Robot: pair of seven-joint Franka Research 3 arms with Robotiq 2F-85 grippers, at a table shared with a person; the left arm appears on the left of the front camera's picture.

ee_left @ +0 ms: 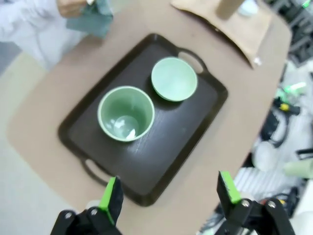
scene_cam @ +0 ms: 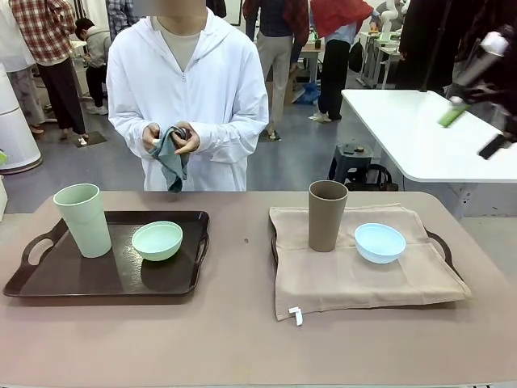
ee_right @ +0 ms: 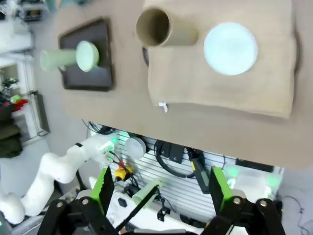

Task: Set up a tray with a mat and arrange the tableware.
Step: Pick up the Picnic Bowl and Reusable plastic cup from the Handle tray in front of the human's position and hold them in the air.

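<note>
Brown worktop [scene_cam: 242, 347], rounded corners. A broad bare strip runs along the robot's side in front of both trays, with a bare lane between the trays at mid-table and narrow margins at the left and right edges. Behind the far right corner stands a white table [scene_cam: 428, 137], apart from the worktop. A person [scene_cam: 190, 89] stands at the far edge, left of centre; both hands [scene_cam: 170, 139] hold a grey-green cloth [scene_cam: 171, 162] up off the surface. On the left, a dark tray [scene_cam: 48, 283] lies bare, handles at its ends. On the right, a beige mat [scene_cam: 363, 283] drapes over a second tray [scene_cam: 443, 241]; only the rim and a handle peek out, and a small white tag [scene_cam: 295, 314] hangs at the mat's near left corner. The pale green cup [scene_cam: 83, 218] stands upright at the dark tray's back left. The brown cup [scene_cam: 326, 214] stands upright on the mat's back left. The pale green bowl [scene_cam: 157, 240] sits right of its cup, near but apart. The light blue bowl [scene_cam: 380, 242] sits just beside the brown cup, not touching. The left claw [ee_left: 170, 192] hangs high over the dark tray's edge, fingers spread wide, holding nothing. The right claw [ee_right: 160, 188] is high above the worktop's near edge, likewise released and empty.
</note>
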